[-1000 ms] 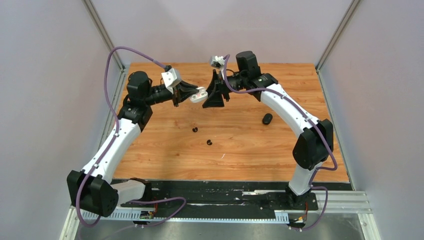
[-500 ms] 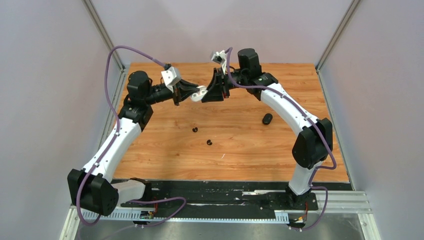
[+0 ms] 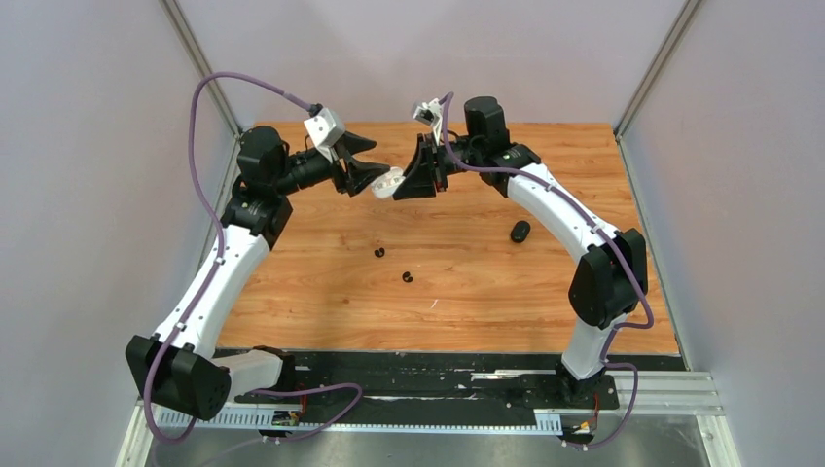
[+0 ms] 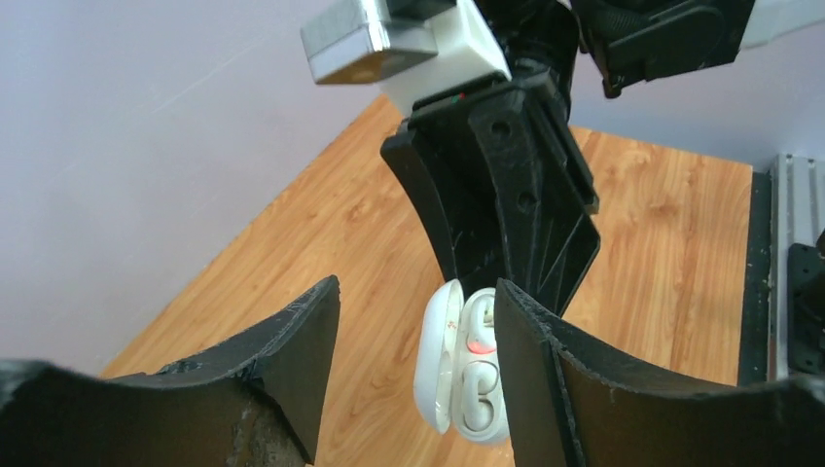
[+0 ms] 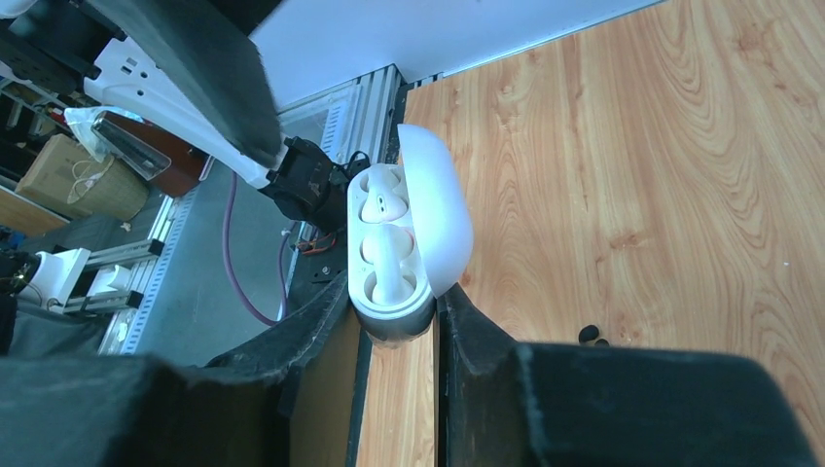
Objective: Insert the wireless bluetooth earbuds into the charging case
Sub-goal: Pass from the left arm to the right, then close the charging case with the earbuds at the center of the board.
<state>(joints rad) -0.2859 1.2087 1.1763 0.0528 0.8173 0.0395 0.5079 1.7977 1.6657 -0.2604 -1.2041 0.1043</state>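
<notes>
My right gripper point(image 3: 406, 181) is shut on the base of a white charging case point(image 3: 389, 184) and holds it in the air over the far side of the table. The case's lid is open in the right wrist view point(image 5: 433, 209), and two white earbuds point(image 5: 386, 265) sit in its sockets. My left gripper point(image 3: 377, 161) is open beside the case. In the left wrist view its jaws stand wide apart with the case point(image 4: 438, 365) close to the right finger point(image 4: 545, 379). Two black earbuds point(image 3: 379, 253) point(image 3: 408, 277) lie loose on the wooden table.
A black pill-shaped case point(image 3: 520, 231) lies shut on the table right of centre. A tiny white speck point(image 3: 434, 305) lies near the front. Grey walls close in the table point(image 3: 311, 292) on the left, back and right; a black rail runs along the near edge.
My left gripper has opened off the white case and its wrist has turned and risen a little. My right gripper keeps hold of the case, raised slightly.
</notes>
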